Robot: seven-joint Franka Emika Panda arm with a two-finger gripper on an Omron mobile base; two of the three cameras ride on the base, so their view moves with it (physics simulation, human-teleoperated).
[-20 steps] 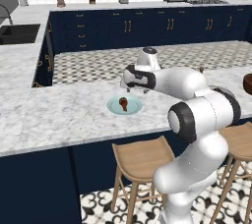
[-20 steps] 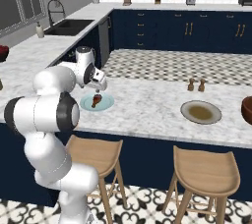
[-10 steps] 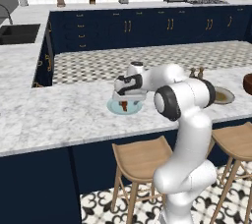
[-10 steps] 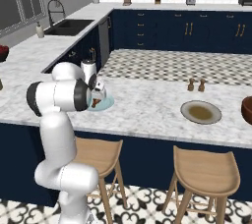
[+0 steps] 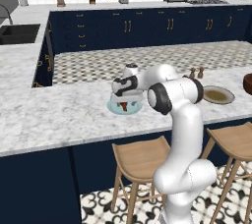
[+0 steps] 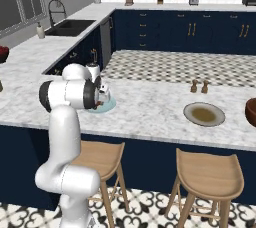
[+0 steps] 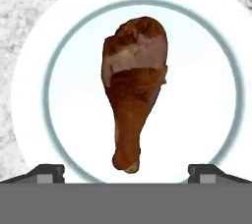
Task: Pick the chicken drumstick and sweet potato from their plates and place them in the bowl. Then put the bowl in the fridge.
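The chicken drumstick (image 7: 133, 85) lies on the pale blue plate (image 7: 29, 95), fat end away from the hand and bone end between my fingertips (image 7: 47, 171). My gripper (image 7: 125, 171) hangs open just above it, jaws either side of the bone. From the base, the gripper (image 5: 126, 98) (image 6: 101, 100) sits low over that plate (image 5: 114, 108) (image 6: 107, 107). The grey-beige plate (image 5: 229, 96) (image 6: 189, 113) lies further right with a brownish patch in its middle; I cannot make out the sweet potato clearly. The bowl (image 5: 247, 84) (image 6: 251, 112) is cut by the right edge. The fridge is out of view.
Two small shakers (image 5: 196, 72) (image 6: 199, 86) stand behind the grey-beige plate. Wooden stools (image 5: 140, 156) (image 6: 205, 169) sit under the counter's near edge. A sink (image 5: 17, 34) (image 6: 75, 26) is set in the far left counter.
The hand has come down from above the pale blue plate to just over the drumstick. The jaws have stayed open, and the drumstick has not moved.
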